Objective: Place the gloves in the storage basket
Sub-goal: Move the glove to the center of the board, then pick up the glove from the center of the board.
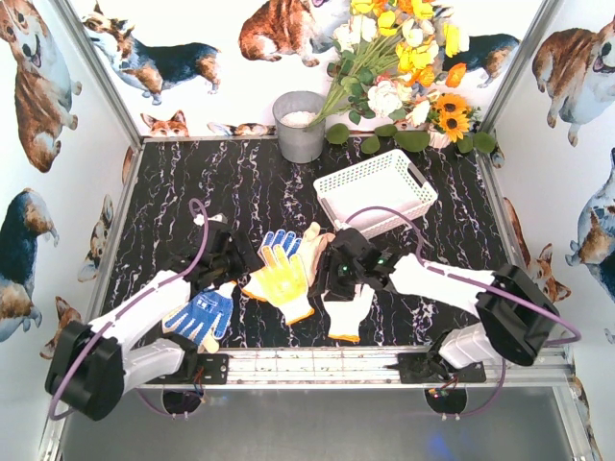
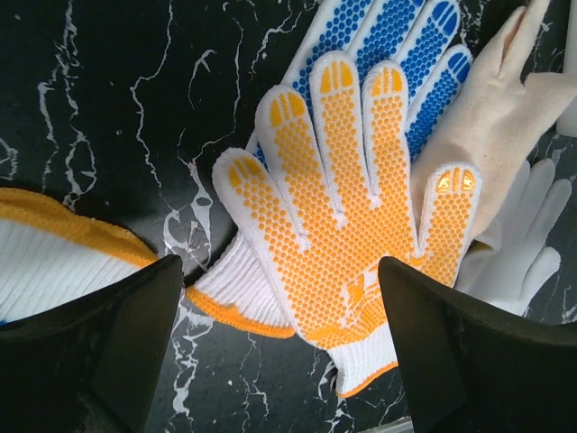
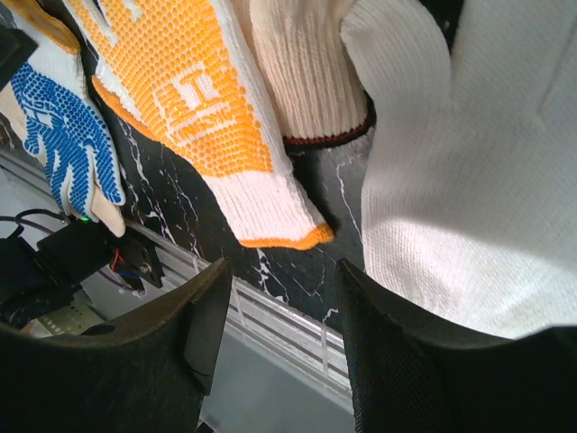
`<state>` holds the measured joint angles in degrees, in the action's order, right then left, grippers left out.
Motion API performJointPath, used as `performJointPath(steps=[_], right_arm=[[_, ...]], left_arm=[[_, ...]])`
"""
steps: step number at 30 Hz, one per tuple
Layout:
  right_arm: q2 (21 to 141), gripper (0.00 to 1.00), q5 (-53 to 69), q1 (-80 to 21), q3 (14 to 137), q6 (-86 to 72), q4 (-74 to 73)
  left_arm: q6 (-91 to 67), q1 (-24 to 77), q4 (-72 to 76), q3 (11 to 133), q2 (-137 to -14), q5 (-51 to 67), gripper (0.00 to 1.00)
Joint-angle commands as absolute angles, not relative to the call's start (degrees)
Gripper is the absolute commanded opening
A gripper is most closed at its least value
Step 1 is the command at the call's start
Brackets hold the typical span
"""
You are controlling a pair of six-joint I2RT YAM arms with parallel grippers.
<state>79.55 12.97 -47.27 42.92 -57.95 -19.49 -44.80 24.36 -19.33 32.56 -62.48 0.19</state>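
Your left claw [image 2: 279,262] is standing wide, gripping nothing. It is hovering over the palm and cuff of the yellow-dotted glove [image 1: 282,279], well to the near-left of the storage basket [image 1: 375,187]. Farthest from that basket, a blue-dotted glove [image 1: 197,315] is lying flat on the surface [image 1: 192,182]. Its long axis is slanting, with the cuff toward the basket and the fingers pointing away from it. Closer to the basket, the yellow-dotted glove is lying dotted side up, with its fingers aiming toward the far-left and its orange-trimmed cuff away from the basket. It is overlapping a second blue-dotted glove [image 1: 279,240], whose fingers are poking out on the far side. A cream glove [image 1: 314,245] is lying just beside them, nearest the basket, with its fingers reaching toward the basket's near-left corner. Your right claw [image 3: 284,271] is hovering near-left of the basket over the finger end of a white glove [image 1: 348,312]. Its jaws are standing partly apart, with only the surface showing between them. That glove's long axis is running straight away from the basket, cuff at the far end from it.
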Motion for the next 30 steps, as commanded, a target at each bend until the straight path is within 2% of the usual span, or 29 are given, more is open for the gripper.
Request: performJointPath(steps=[1, 7, 15, 22, 25, 30], right_arm=[[82.6, 0.52, 14.7, -47.6, 46.3, -55.8, -12.7], [87.8, 0.52, 16.3, -47.6, 47.3, -55.3, -8.7], [92.0, 0.50, 14.9, -47.6, 49.5, -52.1, -8.7], [94.2, 0.49, 15.0, -47.6, 49.5, -51.0, -7.6], [94.9, 0.49, 15.4, -47.6, 49.4, -51.0, -6.9], [96.1, 0.47, 16.2, -47.6, 49.5, -51.0, -5.7]], left_arm=[[-45.1, 20.8, -10.3, 30.4, -64.9, 9.1, 0.83], [-43.4, 16.8, -8.2, 28.2, -66.4, 10.7, 0.81], [-42.9, 13.5, 0.5, 25.2, -72.3, 17.4, 0.62], [-42.5, 13.0, 4.8, 23.9, -75.3, 18.1, 0.55], [-41.5, 12.7, 4.8, 24.3, -77.2, 18.2, 0.48], [-42.0, 12.7, 7.1, 22.7, -77.1, 17.2, 0.46]])
